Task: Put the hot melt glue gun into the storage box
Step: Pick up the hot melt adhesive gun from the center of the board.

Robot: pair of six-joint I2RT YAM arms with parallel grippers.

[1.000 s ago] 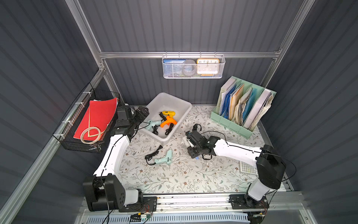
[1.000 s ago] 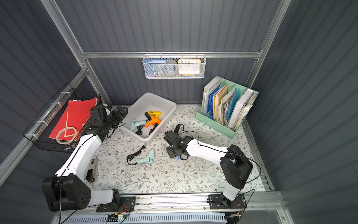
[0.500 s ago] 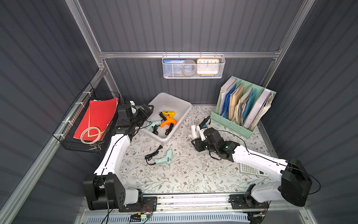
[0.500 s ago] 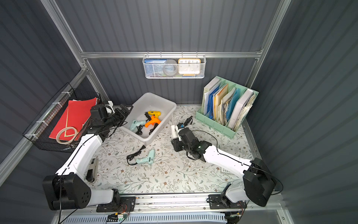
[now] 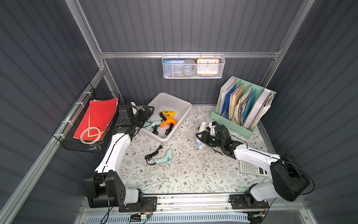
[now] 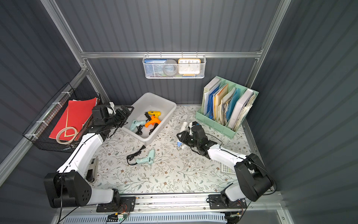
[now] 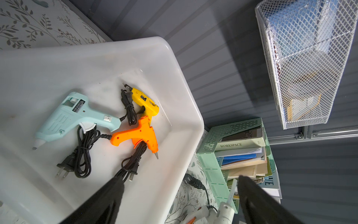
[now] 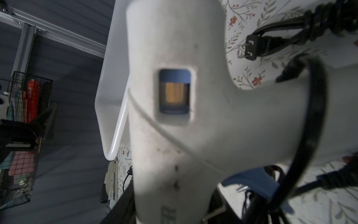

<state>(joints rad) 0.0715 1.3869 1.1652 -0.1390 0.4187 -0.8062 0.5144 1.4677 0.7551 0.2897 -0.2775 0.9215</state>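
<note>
The right end effector [image 5: 203, 136] pinched a white glue gun [image 5: 202, 127] just right of centre, over the desk [image 5: 184, 174], apart from the box [image 5: 182, 108] at upper centre. The left end effector [image 5: 145, 114] stood spread at the box's left rim. Three guns [image 5: 169, 122] lay inside the box, and a mint gun [image 5: 164, 158] lay on the desk below it.

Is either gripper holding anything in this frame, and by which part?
The right gripper holds the white glue gun by its body near the blue trigger; exact contact is hidden. The left gripper is open and empty.
</note>
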